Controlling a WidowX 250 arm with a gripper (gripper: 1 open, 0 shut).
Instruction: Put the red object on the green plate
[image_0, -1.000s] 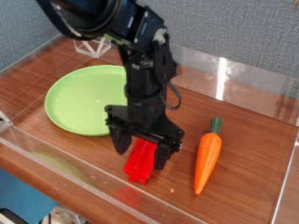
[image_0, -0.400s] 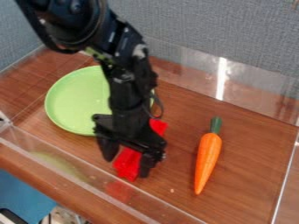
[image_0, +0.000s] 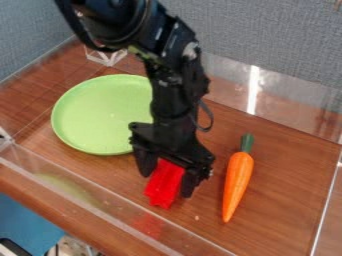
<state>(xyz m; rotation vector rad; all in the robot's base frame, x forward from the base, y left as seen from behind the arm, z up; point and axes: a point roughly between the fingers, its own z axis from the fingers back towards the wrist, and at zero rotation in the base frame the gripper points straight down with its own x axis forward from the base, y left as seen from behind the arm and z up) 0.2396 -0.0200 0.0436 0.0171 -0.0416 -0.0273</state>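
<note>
The red bar (image_0: 164, 184) lies on the wooden table (image_0: 118, 192), between the green plate (image_0: 96, 118) and the carrot (image_0: 237, 180), with its far part hidden. Over it hangs the black gripper (image_0: 166, 172), its fingers spread apart around the bar. A moment ago the arm (image_0: 174, 75) leaned nearer the table's front edge; now it has shifted back, away from there. Plate and carrot haven't budged.

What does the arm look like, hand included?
Black arm with chunky, rounded segments; small pale dots, likely screw heads, around the joints. A thin dark cable loops out beside it. The hand is black too, blocky. No readable markings.
</note>
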